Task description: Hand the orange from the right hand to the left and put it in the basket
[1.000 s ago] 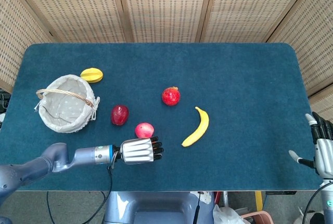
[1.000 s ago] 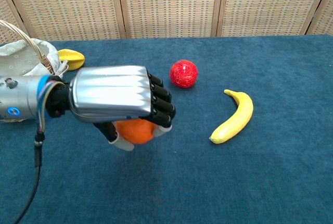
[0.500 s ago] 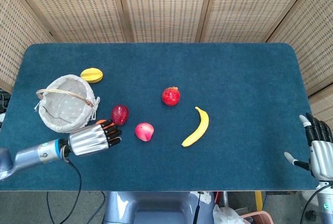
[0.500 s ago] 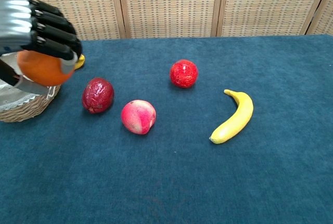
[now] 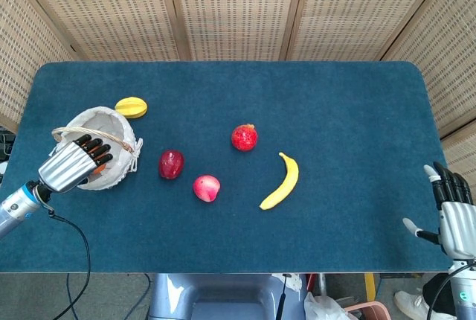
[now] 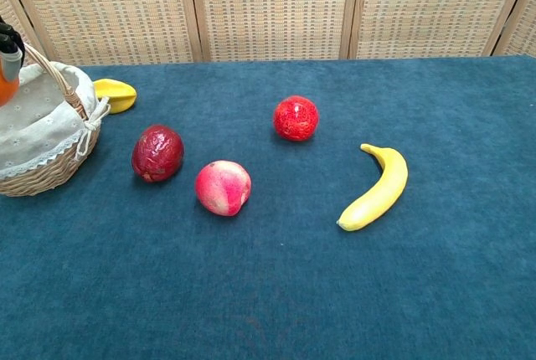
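The left hand (image 5: 72,164) hangs over the near rim of the wicker basket (image 5: 119,130), its dark fingers (image 5: 95,150) curled downward around the orange (image 6: 7,90). From the head view the fruit is almost wholly hidden beneath the silver back of the hand; the chest view catches only a sliver of orange at the left edge, above the basket's white cloth lining, with a fingertip against it. So the orange is held above the basket's opening, not yet resting inside as far as can be seen. The right hand (image 5: 454,216) sits off the table's right edge, holding nothing, fingers straight and spread with the thumb out to the side. On the blue tablecloth (image 5: 335,112) lie the other fruits: a yellow starfruit (image 5: 131,106) just behind the basket, a dark red fruit (image 5: 171,164) just right of it, a pink peach (image 5: 207,187) near that, a red pomegranate (image 5: 244,137) toward the middle, and a banana (image 5: 282,181) right of the peach.
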Robot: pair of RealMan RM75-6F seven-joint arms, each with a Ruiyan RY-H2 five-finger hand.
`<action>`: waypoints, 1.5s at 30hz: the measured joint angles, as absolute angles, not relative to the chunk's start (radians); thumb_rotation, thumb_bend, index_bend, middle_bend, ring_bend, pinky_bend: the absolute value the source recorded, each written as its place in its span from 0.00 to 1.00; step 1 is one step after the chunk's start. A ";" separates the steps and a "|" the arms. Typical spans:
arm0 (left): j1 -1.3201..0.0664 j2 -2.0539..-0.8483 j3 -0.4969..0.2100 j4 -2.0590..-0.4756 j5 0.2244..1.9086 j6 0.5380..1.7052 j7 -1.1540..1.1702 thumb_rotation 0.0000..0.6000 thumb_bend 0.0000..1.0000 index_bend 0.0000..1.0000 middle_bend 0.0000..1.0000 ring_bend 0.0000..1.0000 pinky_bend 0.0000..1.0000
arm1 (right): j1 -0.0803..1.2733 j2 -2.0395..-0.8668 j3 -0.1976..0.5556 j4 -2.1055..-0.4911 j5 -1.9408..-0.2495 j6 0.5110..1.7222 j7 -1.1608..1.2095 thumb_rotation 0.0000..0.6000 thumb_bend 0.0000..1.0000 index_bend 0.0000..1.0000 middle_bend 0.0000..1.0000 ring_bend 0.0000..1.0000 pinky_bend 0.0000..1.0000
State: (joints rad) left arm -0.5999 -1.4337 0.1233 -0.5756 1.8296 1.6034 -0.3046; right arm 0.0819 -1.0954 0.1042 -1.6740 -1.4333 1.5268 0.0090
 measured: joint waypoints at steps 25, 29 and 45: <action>-0.541 -1.555 0.128 -0.303 1.774 1.638 -0.484 1.00 0.00 0.25 0.18 0.21 0.32 | 0.076 -1.093 0.113 -1.680 -1.435 1.517 0.013 1.00 0.00 0.00 0.00 0.00 0.00; -0.515 -1.528 0.124 -0.325 1.768 1.721 -0.515 1.00 0.00 0.26 0.21 0.21 0.38 | 0.070 -1.086 0.111 -1.686 -1.444 1.526 0.024 1.00 0.00 0.00 0.00 0.00 0.00; -0.374 -1.267 0.101 -0.971 1.630 1.680 -0.440 1.00 0.00 0.00 0.00 0.00 0.00 | 0.050 -1.040 0.088 -1.723 -1.497 1.544 0.020 1.00 0.00 0.00 0.00 0.00 0.00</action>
State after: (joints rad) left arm -0.3742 -1.2674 0.1009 -0.9714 1.6298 1.6804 -0.4405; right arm 0.0496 -1.0401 0.0881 -1.7234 -1.4968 1.5442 0.0200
